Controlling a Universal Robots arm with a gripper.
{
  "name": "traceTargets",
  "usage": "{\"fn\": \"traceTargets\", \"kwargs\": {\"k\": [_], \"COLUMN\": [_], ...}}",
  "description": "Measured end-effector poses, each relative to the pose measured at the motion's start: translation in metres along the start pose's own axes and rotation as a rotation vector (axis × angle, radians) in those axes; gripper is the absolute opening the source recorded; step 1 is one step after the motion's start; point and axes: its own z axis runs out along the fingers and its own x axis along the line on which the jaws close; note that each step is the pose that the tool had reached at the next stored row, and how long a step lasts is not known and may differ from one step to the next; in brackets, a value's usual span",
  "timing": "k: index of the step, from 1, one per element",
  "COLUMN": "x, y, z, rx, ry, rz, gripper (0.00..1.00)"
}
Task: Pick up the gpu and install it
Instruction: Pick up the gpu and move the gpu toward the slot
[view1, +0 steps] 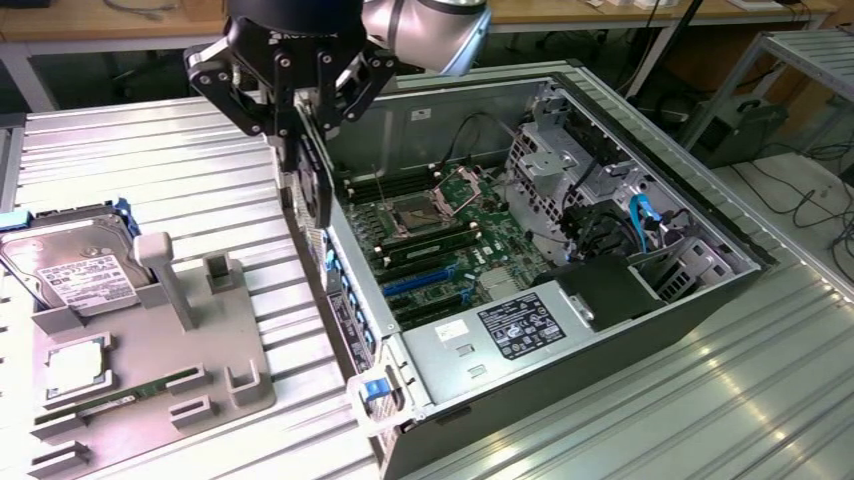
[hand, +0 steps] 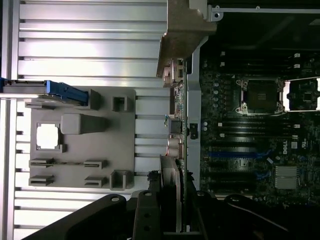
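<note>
Transfer stage of the installation. My black multi-link gripper (view1: 299, 130) hangs above the wall, on the exterior view's left, of the open dark tower computer case (view1: 694, 290). Its fingers pinch the upper edge of the gpu (view1: 315, 190), a thin flat dark circuit card that hangs edge-down, clear of everything beneath it. From the wrist camera the gpu (hand: 176, 130) runs edge-on straight out from between the two fingers (hand: 145, 215), with its silver-beige metal bracket (hand: 182, 35) at the far end. It lies over the case wall, between the grey moulded parts tray (hand: 80, 140) and the green motherboard (hand: 250, 125). I judge that this step goes well if I hold the card plumb, carry it sideways over the board without brushing the wall, and line its lower edge with a long blue expansion slot (view1: 416, 281) before any descent, bracket toward the case's rear panel. The silver hard drive with white label (view1: 70, 268) stands in the tray, well apart from the card
</note>
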Motion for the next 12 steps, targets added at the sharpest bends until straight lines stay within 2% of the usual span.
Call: {"fn": "traceTargets", "kwargs": {"k": [12], "x": [-0.018], "y": [-0.0004], "z": [-0.0002], "rx": [-0.0001], "ry": [0.0], "rz": [0.0], "gripper": [0.28]}}
